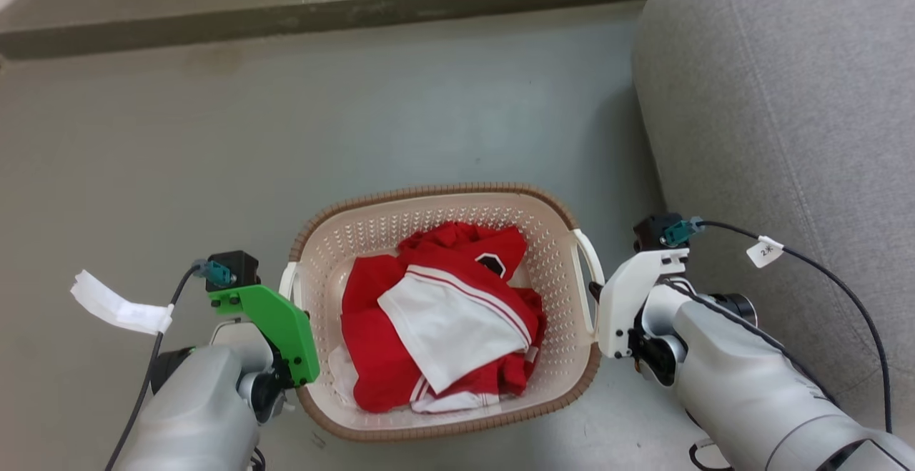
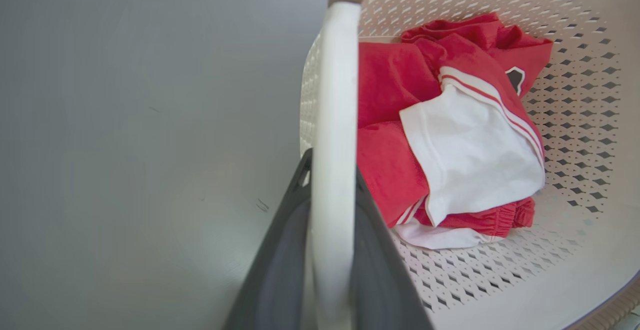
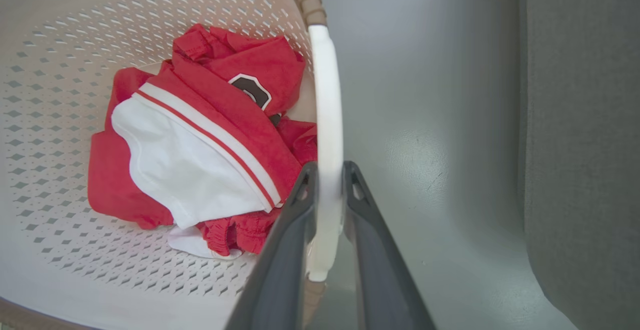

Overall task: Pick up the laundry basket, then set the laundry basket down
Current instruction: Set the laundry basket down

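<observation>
From the head camera I can barely see my fingertips. The wrist cameras show my left gripper pinching the laundry basket by its left handle and my right gripper pinching the right handle. The basket is cream, perforated and brown-rimmed. It holds red-and-white clothes and sits between my arms, beside a grey sofa. I can't tell whether it touches the floor.

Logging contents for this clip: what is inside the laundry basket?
The laundry basket holds a crumpled pile of red and white clothes. Perforated bottom shows around it; anything beneath the pile is covered.

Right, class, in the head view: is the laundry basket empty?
No, red and white clothes lie crumpled inside the laundry basket.
</observation>
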